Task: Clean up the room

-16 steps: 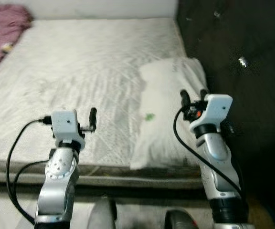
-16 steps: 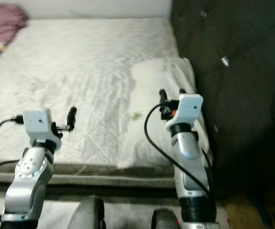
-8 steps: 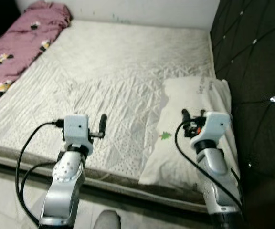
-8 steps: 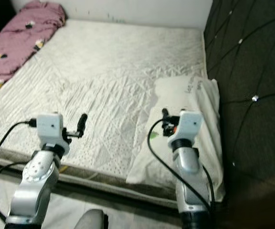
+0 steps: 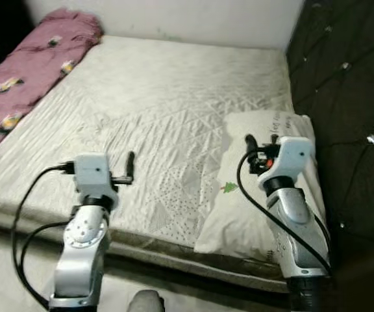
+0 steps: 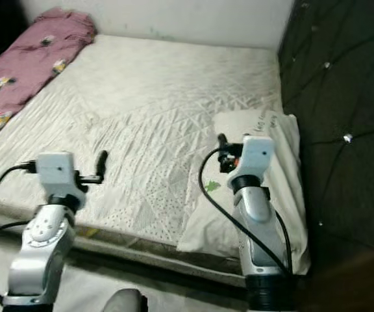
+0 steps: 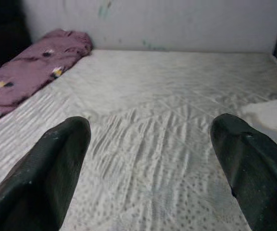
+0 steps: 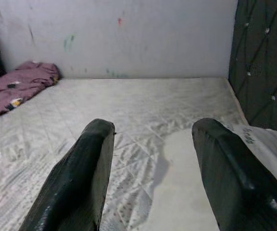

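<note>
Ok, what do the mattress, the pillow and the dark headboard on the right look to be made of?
Mattress: quilted off-white fabric, matte, with stitched diamond lines and a wrinkled surface. Pillow: soft white cloth cover, probably cotton or polyester, sagging over the bed edge, with a small green print. Headboard: dark tufted padding with shiny buttons, perhaps faux leather or velvet; the finish is hard to tell.
</note>
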